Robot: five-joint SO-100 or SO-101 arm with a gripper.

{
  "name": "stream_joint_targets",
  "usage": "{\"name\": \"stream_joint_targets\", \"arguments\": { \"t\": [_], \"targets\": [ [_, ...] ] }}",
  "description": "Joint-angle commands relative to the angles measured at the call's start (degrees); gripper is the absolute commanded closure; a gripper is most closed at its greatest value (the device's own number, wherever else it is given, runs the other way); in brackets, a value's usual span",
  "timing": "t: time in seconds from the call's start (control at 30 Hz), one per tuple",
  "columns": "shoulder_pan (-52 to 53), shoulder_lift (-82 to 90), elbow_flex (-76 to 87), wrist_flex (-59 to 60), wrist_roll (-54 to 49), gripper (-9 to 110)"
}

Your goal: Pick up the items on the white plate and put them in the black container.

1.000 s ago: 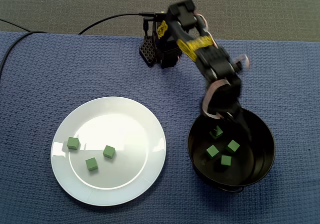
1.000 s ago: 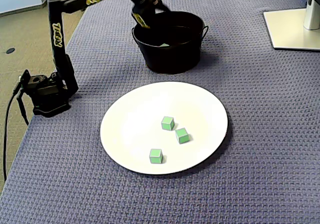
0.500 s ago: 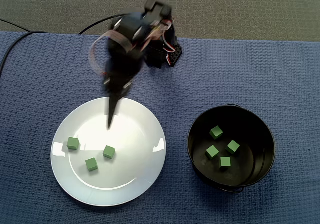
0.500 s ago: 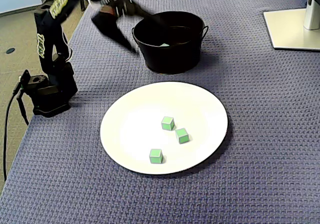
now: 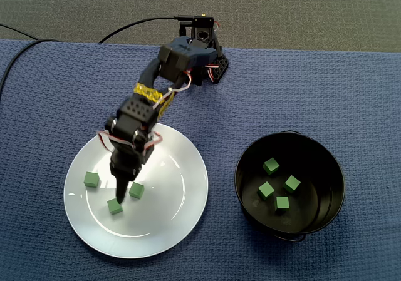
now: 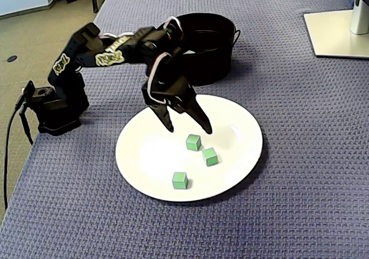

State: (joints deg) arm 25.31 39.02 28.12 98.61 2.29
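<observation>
1. i see the gripper with its two fingers spread wide apart and nothing between them. it hangs low over the white plate.
2. three green cubes lie on the plate, each apart from the others. in this side fixed view one of them sits just under the gap between the fingertips, and i cannot tell if they touch it.
3. in the fixed view from above, the gripper looks like one dark point. it is between two of the green cubes, and the third one is more to the left.
4. the black container stands to the right of the white plate in that view, without touching it. four more green cubes lie on its bottom.
5. everything stands on a blue cloth. a flat white base is in the top right corner of the side view.
</observation>
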Motion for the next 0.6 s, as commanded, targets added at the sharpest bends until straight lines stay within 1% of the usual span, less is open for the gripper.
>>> {"name": "stream_joint_targets", "arguments": {
  "t": [0.0,0.07,0.33,0.57],
  "targets": [
    [-1.6,-3.2,-3.8,-0.8,0.2,63],
    [-1.6,-5.4,-4.9,-1.1,-0.1,64],
    [-1.8,-7.7,-6.2,-1.5,-1.5,73],
    [-1.4,-7.8,-6.7,-1.5,-2.1,87]
  ]
}}
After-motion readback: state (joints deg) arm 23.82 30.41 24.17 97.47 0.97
